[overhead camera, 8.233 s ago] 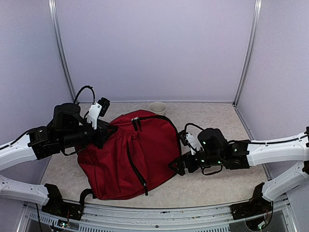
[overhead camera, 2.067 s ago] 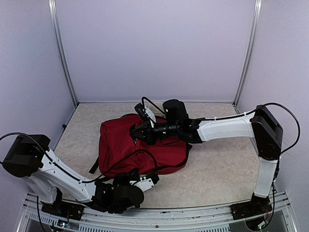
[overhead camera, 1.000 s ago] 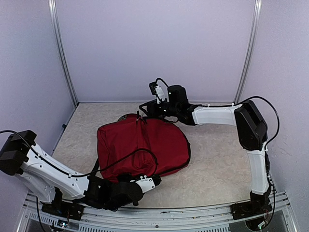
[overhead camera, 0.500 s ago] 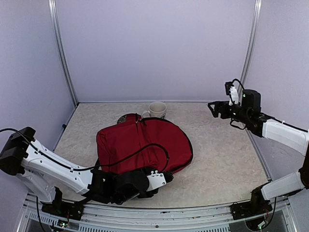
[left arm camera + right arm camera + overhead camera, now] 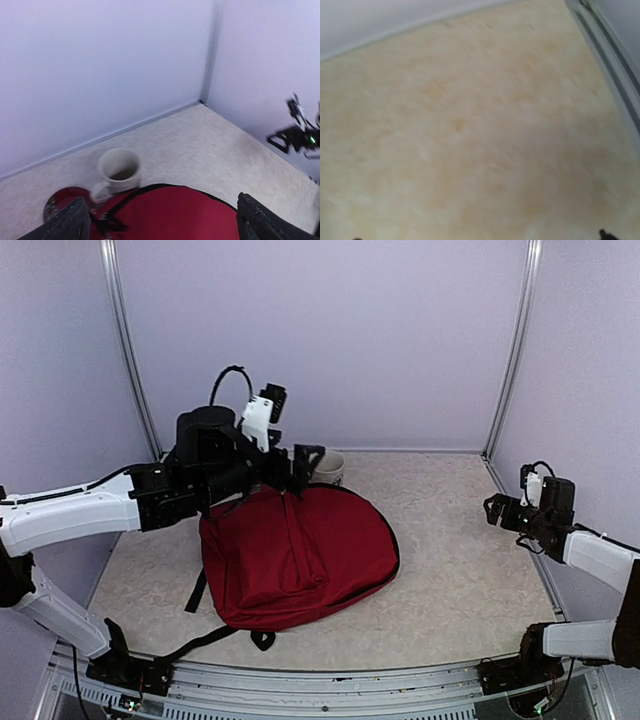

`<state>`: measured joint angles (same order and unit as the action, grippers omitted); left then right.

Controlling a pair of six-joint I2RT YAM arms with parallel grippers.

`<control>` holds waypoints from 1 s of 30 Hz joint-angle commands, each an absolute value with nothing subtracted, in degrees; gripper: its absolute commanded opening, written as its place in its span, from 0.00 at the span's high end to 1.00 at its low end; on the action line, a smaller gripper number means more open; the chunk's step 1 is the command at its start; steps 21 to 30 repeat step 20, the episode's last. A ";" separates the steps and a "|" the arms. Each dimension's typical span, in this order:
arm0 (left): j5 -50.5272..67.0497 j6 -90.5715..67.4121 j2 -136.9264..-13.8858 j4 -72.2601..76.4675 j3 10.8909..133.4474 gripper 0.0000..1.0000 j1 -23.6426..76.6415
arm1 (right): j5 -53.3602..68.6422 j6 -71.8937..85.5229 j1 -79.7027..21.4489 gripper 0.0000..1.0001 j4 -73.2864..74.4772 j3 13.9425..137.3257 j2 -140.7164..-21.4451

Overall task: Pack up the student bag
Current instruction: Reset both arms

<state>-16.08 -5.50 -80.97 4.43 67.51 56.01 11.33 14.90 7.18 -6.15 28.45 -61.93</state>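
The student bag (image 5: 300,555), a large dark-red backpack edged with black zippers, lies flat in the middle of the table. Its top end (image 5: 170,212) fills the bottom of the left wrist view. My left gripper (image 5: 305,462) hovers above that top end, open, its two black fingers (image 5: 72,222) far apart with nothing between them. My right gripper (image 5: 492,510) hangs at the far right, well away from the bag. It is open, and only its fingertips (image 5: 602,233) show at the bottom corners, over bare table.
A white mug (image 5: 328,464) stands upright just behind the bag's top. Beside the mug (image 5: 119,170) a round dark-red patterned thing (image 5: 59,206) lies partly under the bag. Black straps (image 5: 198,590) trail from the bag towards the front rail. Walls enclose three sides.
My left arm has swung up from the front edge to above the bag's far end, and its gripper has opened. My right arm has drawn back to the right side and lower.
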 commanded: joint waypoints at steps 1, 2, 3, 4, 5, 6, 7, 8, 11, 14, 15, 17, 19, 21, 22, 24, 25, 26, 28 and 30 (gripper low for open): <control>-20.12 -20.62 -75.68 -1.77 62.17 0.01 40.96 | 6.61 16.95 8.04 0.00 -12.52 23.97 -59.70; -20.84 -22.80 -73.63 -1.00 59.57 0.01 37.43 | 5.36 17.85 8.08 0.00 -14.32 22.72 -59.11; -22.08 -23.75 -71.57 0.18 56.69 0.01 33.91 | 3.80 18.85 8.09 0.00 -15.95 21.54 -58.54; -23.24 -24.38 -69.42 1.33 54.09 0.01 30.83 | 2.77 19.66 8.04 0.00 -17.20 20.44 -57.89; -24.82 -24.80 -66.99 2.42 51.46 0.01 28.44 | 1.96 20.38 8.08 0.00 -18.50 19.18 -57.33; -26.39 -25.02 -65.49 3.20 49.22 0.01 26.36 | 1.52 20.93 8.09 0.00 -20.21 18.22 -56.63; -27.61 -25.06 -64.41 3.88 46.70 0.01 24.59 | 1.24 21.03 8.09 0.00 -21.52 17.34 -55.89; -28.75 -25.05 -63.73 4.29 44.98 0.01 23.10 | 1.07 20.96 8.09 0.00 -22.84 16.37 -55.22; -29.78 -25.34 -62.86 4.18 41.27 0.01 19.50 | -0.30 21.14 8.04 0.00 -25.50 14.11 -53.29; -30.59 -25.67 -62.59 4.38 38.00 0.01 18.17 | 0.41 20.80 8.09 0.00 -26.86 13.05 -52.06; -31.00 -25.59 -62.56 4.91 37.03 0.01 18.07 | 0.55 20.54 8.09 0.00 -27.04 12.82 -51.86; -31.05 -26.09 -62.87 5.58 36.11 0.01 17.60 | -0.47 20.83 8.09 0.00 -26.66 12.75 -51.58; -30.37 -26.15 -63.44 6.30 35.95 0.01 17.24 | -1.42 21.26 8.06 0.01 -26.53 12.62 -51.36; -30.33 -25.94 -63.83 6.81 36.01 0.01 17.23 | -1.03 21.18 8.08 0.01 -26.42 12.77 -51.36; -30.33 -25.94 -63.83 6.81 36.01 0.01 17.23 | -1.03 21.18 8.08 0.01 -26.42 12.77 -51.36; -30.33 -25.94 -63.83 6.81 36.01 0.01 17.23 | -1.03 21.18 8.08 0.01 -26.42 12.77 -51.36; -30.33 -25.94 -63.83 6.81 36.01 0.01 17.23 | -1.03 21.18 8.08 0.01 -26.42 12.77 -51.36; -30.33 -25.94 -63.83 6.81 36.01 0.01 17.23 | -1.03 21.18 8.08 0.01 -26.42 12.77 -51.36; -30.33 -25.94 -63.83 6.81 36.01 0.01 17.23 | -1.03 21.18 8.08 0.01 -26.42 12.77 -51.36; -30.33 -25.94 -63.83 6.81 36.01 0.01 17.23 | -1.03 21.18 8.08 0.01 -26.42 12.77 -51.36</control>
